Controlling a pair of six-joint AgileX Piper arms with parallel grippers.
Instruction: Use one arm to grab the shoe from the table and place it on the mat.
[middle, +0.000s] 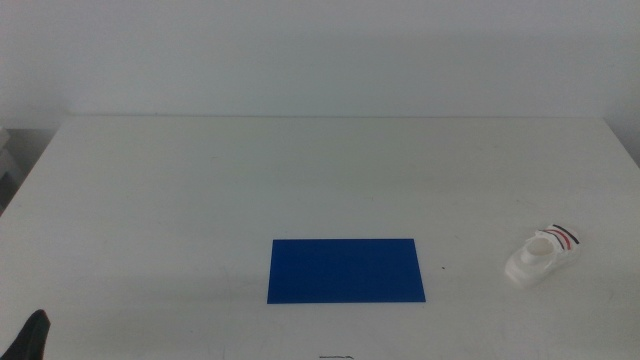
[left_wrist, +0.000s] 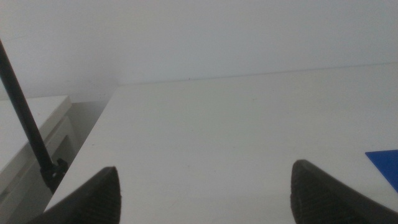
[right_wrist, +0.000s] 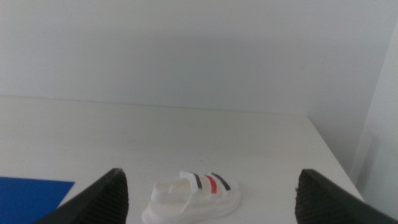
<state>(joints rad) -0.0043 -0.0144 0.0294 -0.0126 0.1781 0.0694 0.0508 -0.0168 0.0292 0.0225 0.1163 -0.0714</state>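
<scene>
Nothing is done yet: my right end effector (right_wrist: 208, 205) waits spread wide near the small white strapped sandal (middle: 541, 258), which lies on the plain white table (middle: 300, 180), well right of the flat dark blue mat (middle: 345, 270).

Mat: you find the mat (middle: 346, 270) lying flat on the table (middle: 300, 170), near the front edge, about the middle.
Shoe: you see the shoe (middle: 541, 256) on the table, right of the mat and well apart from it.
Left gripper: its tip (middle: 30, 335) sits at your bottom left corner, left of the mat.
</scene>
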